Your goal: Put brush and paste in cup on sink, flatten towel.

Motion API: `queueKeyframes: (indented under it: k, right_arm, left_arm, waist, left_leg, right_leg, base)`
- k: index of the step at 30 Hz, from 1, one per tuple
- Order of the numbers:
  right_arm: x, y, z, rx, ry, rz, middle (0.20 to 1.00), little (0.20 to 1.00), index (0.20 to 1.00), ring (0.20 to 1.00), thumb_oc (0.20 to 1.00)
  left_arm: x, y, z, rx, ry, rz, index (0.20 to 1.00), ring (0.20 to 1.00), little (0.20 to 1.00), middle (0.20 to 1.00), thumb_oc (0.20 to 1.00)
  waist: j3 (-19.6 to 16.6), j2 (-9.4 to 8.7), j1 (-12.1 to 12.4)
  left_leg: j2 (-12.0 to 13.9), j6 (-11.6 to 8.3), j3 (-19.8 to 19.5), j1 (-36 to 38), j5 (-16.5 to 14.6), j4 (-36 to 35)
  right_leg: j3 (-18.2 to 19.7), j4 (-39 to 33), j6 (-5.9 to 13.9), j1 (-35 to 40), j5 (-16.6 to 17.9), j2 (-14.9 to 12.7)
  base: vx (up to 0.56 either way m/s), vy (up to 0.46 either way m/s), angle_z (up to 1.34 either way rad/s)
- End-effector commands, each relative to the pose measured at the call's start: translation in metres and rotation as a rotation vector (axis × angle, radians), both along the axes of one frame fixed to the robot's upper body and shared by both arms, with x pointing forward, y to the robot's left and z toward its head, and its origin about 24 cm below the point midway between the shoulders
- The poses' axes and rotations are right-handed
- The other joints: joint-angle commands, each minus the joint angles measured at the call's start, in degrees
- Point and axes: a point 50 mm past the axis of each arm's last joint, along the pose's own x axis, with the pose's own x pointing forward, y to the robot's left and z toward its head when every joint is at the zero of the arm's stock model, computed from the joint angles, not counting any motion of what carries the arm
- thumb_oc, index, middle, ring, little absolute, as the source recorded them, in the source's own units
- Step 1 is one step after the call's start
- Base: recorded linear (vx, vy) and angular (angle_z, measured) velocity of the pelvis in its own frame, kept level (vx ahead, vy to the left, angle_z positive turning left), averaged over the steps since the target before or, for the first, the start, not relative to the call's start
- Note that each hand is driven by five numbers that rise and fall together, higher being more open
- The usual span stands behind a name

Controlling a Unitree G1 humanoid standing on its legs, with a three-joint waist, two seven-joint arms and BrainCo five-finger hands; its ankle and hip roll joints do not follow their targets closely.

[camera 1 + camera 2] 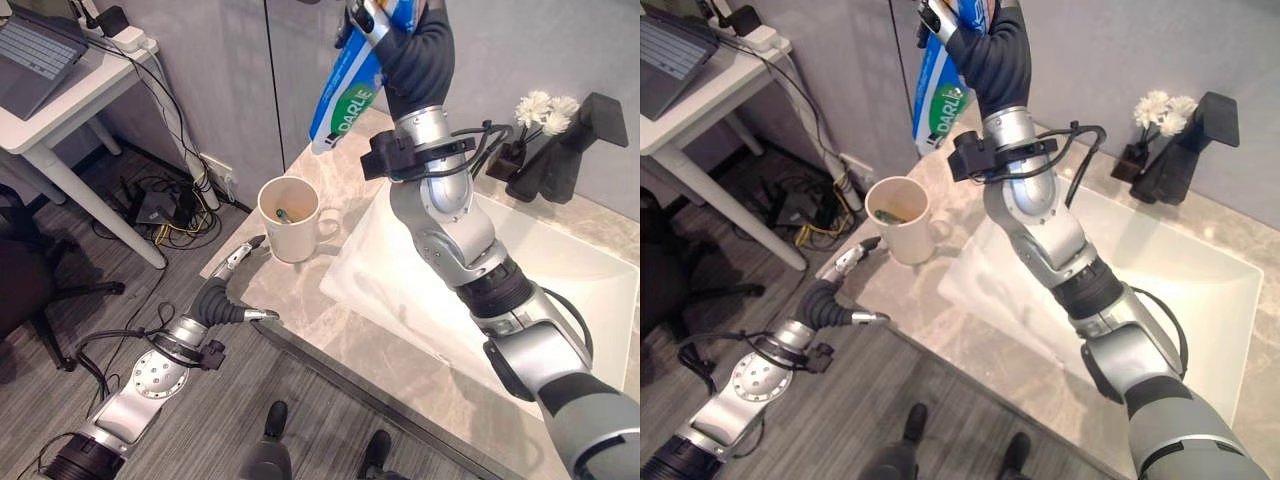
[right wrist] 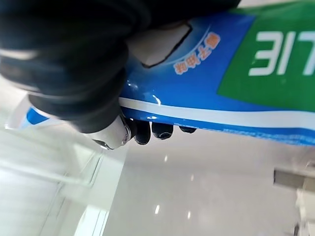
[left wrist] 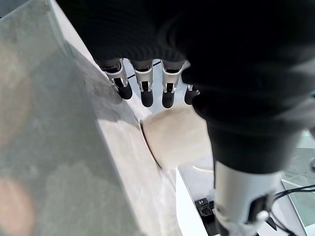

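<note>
My right hand (image 1: pixel 388 22) is raised high above the counter, shut on a blue, white and green toothpaste tube (image 1: pixel 345 95) that hangs tilted downward over the cup. In the right wrist view the tube (image 2: pixel 221 88) lies across my curled fingers (image 2: pixel 156 131). The cream cup (image 1: pixel 288 215) stands upright on the marble counter left of the sink; a small green-tipped thing (image 1: pixel 283 213) shows inside it. My left hand (image 1: pixel 232 275) rests at the counter's front left edge just short of the cup (image 3: pixel 174 135), fingers (image 3: pixel 142 91) straight and open, holding nothing.
A white sink basin (image 1: pixel 560 270) lies right of the cup, with a black faucet (image 1: pixel 570 145) and white flowers (image 1: pixel 545 108) behind it. A white desk (image 1: pixel 70 95) with a laptop (image 1: pixel 35 55) stands at the left, with cables (image 1: pixel 165 210) on the floor below.
</note>
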Motion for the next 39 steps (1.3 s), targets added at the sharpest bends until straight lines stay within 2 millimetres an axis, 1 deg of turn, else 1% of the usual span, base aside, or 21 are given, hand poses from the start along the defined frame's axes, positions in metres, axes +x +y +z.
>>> queueKeyframes:
  k: [1, 6, 11, 19, 21, 22, 31, 39]
  right_arm:
    - [-0.029, 0.000, 0.027, 0.064, -0.146, 0.146, 0.200, 0.200, 0.200, 0.200, 0.200]
    - [-0.036, 0.006, 0.027, 0.018, -0.180, 0.168, 0.200, 0.200, 0.200, 0.200, 0.200]
    - [-0.034, 0.012, 0.020, 0.000, -0.151, 0.183, 0.200, 0.200, 0.200, 0.200, 0.200]
    - [-0.018, 0.018, -0.001, -0.077, -0.052, 0.158, 0.200, 0.200, 0.200, 0.200, 0.200]
    - [-0.015, 0.018, -0.003, -0.077, -0.039, 0.152, 0.200, 0.200, 0.200, 0.200, 0.200]
    - [-0.009, 0.021, -0.008, -0.082, -0.005, 0.142, 0.200, 0.200, 0.200, 0.200, 0.200]
    - [-0.002, 0.022, -0.014, -0.090, 0.021, 0.099, 0.200, 0.200, 0.200, 0.200, 0.200]
    - [0.002, 0.023, -0.020, -0.085, 0.050, 0.076, 0.200, 0.200, 0.200, 0.200, 0.200]
  left_arm:
    - [-0.014, 0.010, -0.040, 0.104, 0.197, 0.032, 1.000, 1.000, 1.000, 1.000, 1.000]
    - [-0.017, 0.012, -0.041, 0.114, 0.201, 0.041, 1.000, 1.000, 1.000, 1.000, 1.000]
    - [-0.018, 0.013, -0.042, 0.112, 0.204, 0.048, 1.000, 1.000, 1.000, 1.000, 1.000]
    - [-0.021, 0.015, -0.047, 0.118, 0.219, 0.063, 1.000, 1.000, 1.000, 1.000, 1.000]
    - [-0.021, 0.016, -0.047, 0.120, 0.219, 0.064, 1.000, 1.000, 1.000, 1.000, 1.000]
    - [-0.021, 0.016, -0.048, 0.124, 0.219, 0.067, 1.000, 1.000, 1.000, 1.000, 1.000]
    - [-0.019, 0.016, -0.050, 0.126, 0.224, 0.072, 1.000, 1.000, 1.000, 1.000, 1.000]
    - [-0.016, 0.014, -0.049, 0.124, 0.213, 0.070, 1.000, 1.000, 1.000, 1.000, 1.000]
  waist:
    - [-1.5, -3.84, -1.2]
    - [-1.6, -4.03, -1.4]
    - [-1.6, -4.18, -1.4]
    - [-1.0, -4.54, -1.4]
    - [-0.9, -4.57, -1.4]
    - [-0.6, -4.67, -1.3]
    - [0.3, -4.87, -1.0]
    - [1.0, -4.67, -0.7]
  left_leg:
    - [-0.8, 0.35, 0.2, -2.2, 1.4, 0.2]
    - [-0.3, 0.24, 0.8, -2.0, 1.3, 0.2]
    - [0.0, 0.10, 0.9, -2.1, 1.5, 0.2]
    - [0.5, -0.11, 1.3, -2.3, 1.9, 0.2]
    - [0.5, -0.10, 1.3, -2.3, 1.9, 0.2]
    - [0.5, -0.08, 1.4, -2.6, 2.0, 0.2]
    - [0.4, 0.12, 1.4, -3.5, 2.2, 0.2]
    - [0.1, 0.21, 1.4, -4.3, 2.3, 0.2]
  right_leg:
    - [2.4, -0.1, 4.99, 4.2, 4.8, -6.9]
    - [3.0, -0.1, 4.77, 3.9, 4.3, -6.5]
    - [3.1, -0.1, 4.62, 3.6, 3.9, -6.2]
    - [3.4, -0.1, 4.48, 3.1, 3.9, -5.8]
    - [3.4, -0.1, 4.48, 3.1, 4.0, -5.8]
    - [3.5, -0.1, 4.51, 2.7, 4.2, -5.8]
    - [3.7, -0.1, 4.63, 1.7, 5.0, -5.9]
    - [3.7, -0.1, 4.62, 1.1, 5.4, -5.9]
  base:
    - [-0.03, -0.005, -0.01]
    - [-0.03, -0.006, -0.03]
    - [-0.03, -0.009, -0.07]
    - [-0.01, -0.003, -0.02]
    - [0.00, 0.000, 0.00]
    - [0.00, 0.000, 0.00]
    - [0.00, 0.000, 0.00]
    - [0.00, 0.000, 0.00]
